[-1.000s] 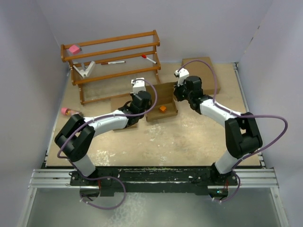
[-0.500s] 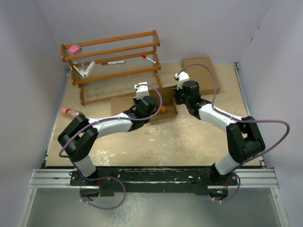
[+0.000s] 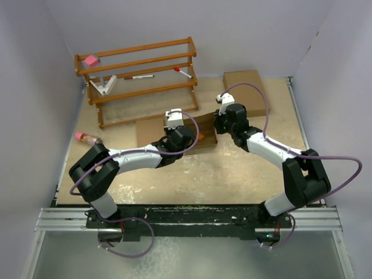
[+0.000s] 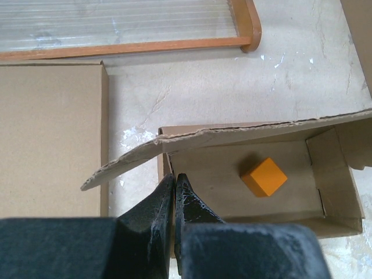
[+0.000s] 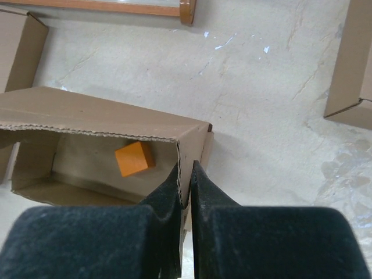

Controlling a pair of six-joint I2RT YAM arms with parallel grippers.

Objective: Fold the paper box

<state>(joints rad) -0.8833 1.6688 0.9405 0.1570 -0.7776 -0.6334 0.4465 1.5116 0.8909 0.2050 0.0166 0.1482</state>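
A: Nearest first. Left gripper (image 4: 174, 177): jaws clenched tight, tips at the near left corner of the paper box (image 4: 221, 165), just under the lid edge. Can't tell whether any card is nipped between them.

B: Right gripper (image 5: 185, 165): jaws pinched on the box's right end wall, with the card edge running down between them. The box sits mid-surface (image 3: 232, 174), between the two wrists.

A: What changed: a second ago the lid lay back and the tray was open to the overhead camera. Now the lid flap (image 4: 232, 132) leans forward over the tray, roughly half closed, ragged edge toward the arms.

B: Orange cube (image 4: 264, 176) inside on the box floor, seen under the flap. I read it as the closing fold under way, lid not yet down or tucked.

A: Also differs: both wrists have drawn in nearer, close against the box ends.

B: Beyond: closed cardboard box (image 4: 49, 133) just left of the box, wooden rack (image 3: 136, 72) behind it, another brown box (image 3: 244, 87) far right, well apart
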